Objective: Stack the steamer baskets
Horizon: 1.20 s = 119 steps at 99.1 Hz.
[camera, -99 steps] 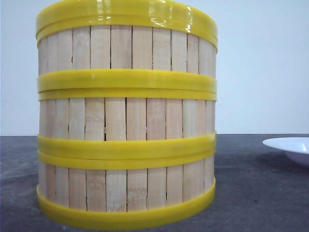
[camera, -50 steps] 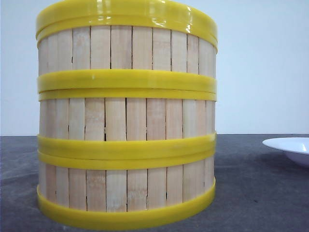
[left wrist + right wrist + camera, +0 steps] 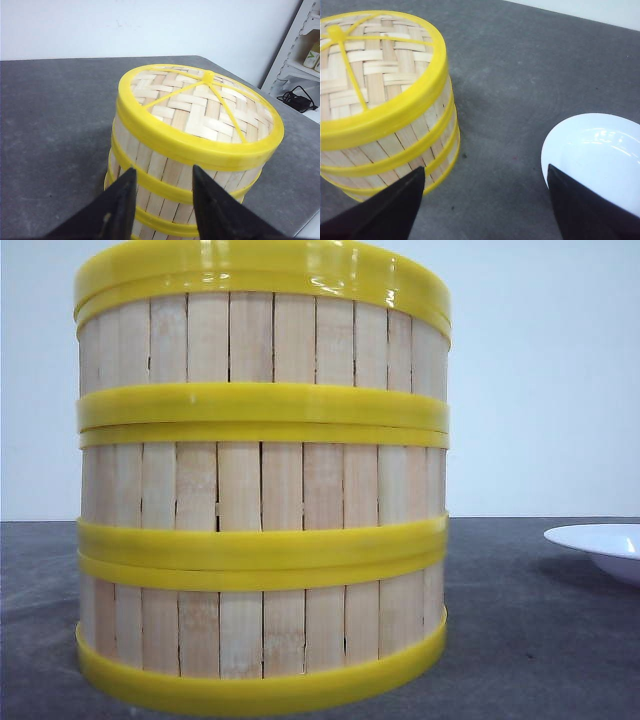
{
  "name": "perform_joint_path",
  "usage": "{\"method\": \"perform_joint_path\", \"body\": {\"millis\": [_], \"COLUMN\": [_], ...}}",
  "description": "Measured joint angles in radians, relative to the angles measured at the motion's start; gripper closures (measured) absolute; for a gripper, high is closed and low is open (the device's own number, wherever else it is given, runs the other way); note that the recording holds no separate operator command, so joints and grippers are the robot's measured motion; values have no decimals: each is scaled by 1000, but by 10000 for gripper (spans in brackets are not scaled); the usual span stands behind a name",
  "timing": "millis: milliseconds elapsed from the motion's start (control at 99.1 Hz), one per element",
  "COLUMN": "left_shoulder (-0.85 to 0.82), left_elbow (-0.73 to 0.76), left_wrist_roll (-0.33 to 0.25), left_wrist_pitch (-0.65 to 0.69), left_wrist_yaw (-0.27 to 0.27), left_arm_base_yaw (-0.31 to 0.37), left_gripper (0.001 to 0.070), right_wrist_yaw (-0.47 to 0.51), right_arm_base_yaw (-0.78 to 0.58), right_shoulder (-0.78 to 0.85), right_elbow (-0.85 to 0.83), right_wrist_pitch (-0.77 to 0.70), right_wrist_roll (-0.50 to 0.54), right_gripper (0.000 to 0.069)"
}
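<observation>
Three steamer baskets stand stacked in one column that fills the front view: top basket, middle basket, bottom basket. A flat woven lid with a yellow rim caps the stack. My left gripper is open, its two dark fingers spread in front of the stack's wall and holding nothing. My right gripper is open wide over bare table, with the stack on one side and the plate on the other. Neither gripper shows in the front view.
A white plate lies on the grey table to the right of the stack, also under one right finger. A white shelf unit with a black cable stands beyond the table's edge.
</observation>
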Motion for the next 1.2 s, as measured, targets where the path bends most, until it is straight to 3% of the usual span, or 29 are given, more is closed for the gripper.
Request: {"method": "perform_joint_path", "body": {"millis": [71, 131, 192, 282, 1120, 1201], "left_shoulder": [0, 0, 0, 0, 0, 0], "left_elbow": [0, 0, 0, 0, 0, 0], "left_wrist_roll": [0, 0, -2, -3, -2, 5], "left_wrist_pitch": [1, 0, 0, 0, 12, 12], "left_wrist_yaw": [0, 0, 0, 0, 0, -24], "left_arm_base_yaw": [0, 0, 0, 0, 0, 0], "left_gripper": [516, 541, 628, 677, 685, 685], "right_wrist_yaw": [0, 0, 0, 0, 0, 0], "right_arm_base_yaw": [0, 0, 0, 0, 0, 0], "right_shoulder": [-1, -1, -1, -1, -1, 0], "right_elbow": [0, 0, 0, 0, 0, 0], "right_wrist_pitch": [11, 14, 15, 23, 29, 29], "right_wrist_roll": [6, 7, 6, 7, 7, 7], "right_gripper": [258, 404, 569, 650, 676, 676]}}
